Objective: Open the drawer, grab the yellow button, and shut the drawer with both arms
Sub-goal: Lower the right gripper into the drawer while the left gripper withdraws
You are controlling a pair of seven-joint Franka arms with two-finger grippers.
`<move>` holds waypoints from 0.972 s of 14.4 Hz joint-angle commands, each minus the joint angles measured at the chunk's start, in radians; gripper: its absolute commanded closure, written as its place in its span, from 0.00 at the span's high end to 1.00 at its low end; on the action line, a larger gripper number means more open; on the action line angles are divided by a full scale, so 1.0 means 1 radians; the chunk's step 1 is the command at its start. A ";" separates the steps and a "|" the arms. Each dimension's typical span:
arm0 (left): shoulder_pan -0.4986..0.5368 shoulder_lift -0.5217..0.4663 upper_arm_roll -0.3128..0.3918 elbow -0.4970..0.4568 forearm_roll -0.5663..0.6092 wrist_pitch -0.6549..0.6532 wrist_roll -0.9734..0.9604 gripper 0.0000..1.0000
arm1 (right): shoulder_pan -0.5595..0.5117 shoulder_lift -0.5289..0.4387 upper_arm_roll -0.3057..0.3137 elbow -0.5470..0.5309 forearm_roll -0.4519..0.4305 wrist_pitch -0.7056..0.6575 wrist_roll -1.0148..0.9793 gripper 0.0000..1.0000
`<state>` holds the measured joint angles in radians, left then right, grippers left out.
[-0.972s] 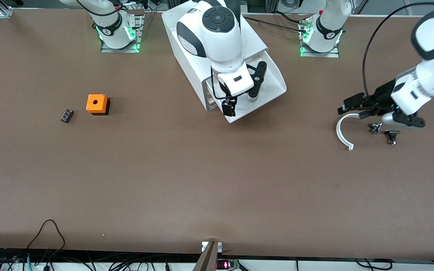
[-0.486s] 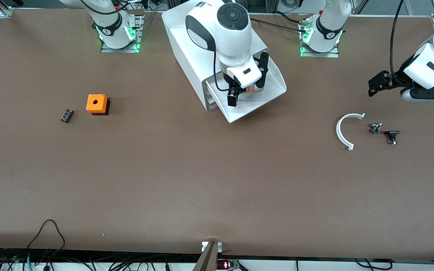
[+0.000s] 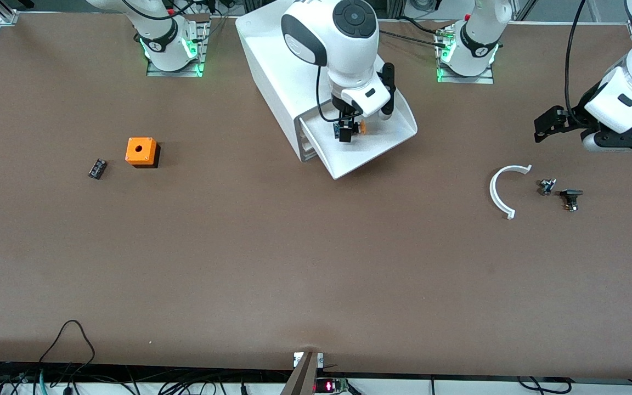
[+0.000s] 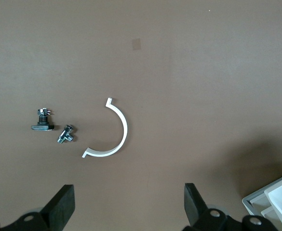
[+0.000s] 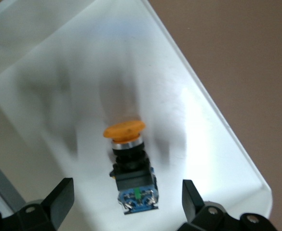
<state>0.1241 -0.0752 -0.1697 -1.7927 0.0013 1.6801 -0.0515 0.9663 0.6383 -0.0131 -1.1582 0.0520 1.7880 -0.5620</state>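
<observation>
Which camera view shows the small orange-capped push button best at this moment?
The right wrist view: the small orange-capped push button lies in the open white plastic top drawer, cap, black body and blue base all visible, between the open right gripper fingers. The front view shows only an orange speck under that gripper. The left wrist view does not show it.

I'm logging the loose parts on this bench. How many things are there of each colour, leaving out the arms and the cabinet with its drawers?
Orange: 2, the orange cube with a hole and the orange-capped push button lying in the open top drawer.
Black or dark: 3, the small black component, the small grey metal bolt, the black-headed fastener.
White: 1, the white curved plastic strip.
Total: 6
</observation>
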 commanded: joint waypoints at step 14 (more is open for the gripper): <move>-0.009 0.008 -0.004 0.032 0.022 -0.019 -0.011 1.00 | -0.012 0.074 0.001 0.028 0.014 -0.038 -0.068 0.99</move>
<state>0.1217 -0.0750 -0.1715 -1.7867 0.0013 1.6801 -0.0517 0.9636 0.6763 -0.0166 -1.1422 0.0539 1.7689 -0.6066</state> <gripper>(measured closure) 0.000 0.009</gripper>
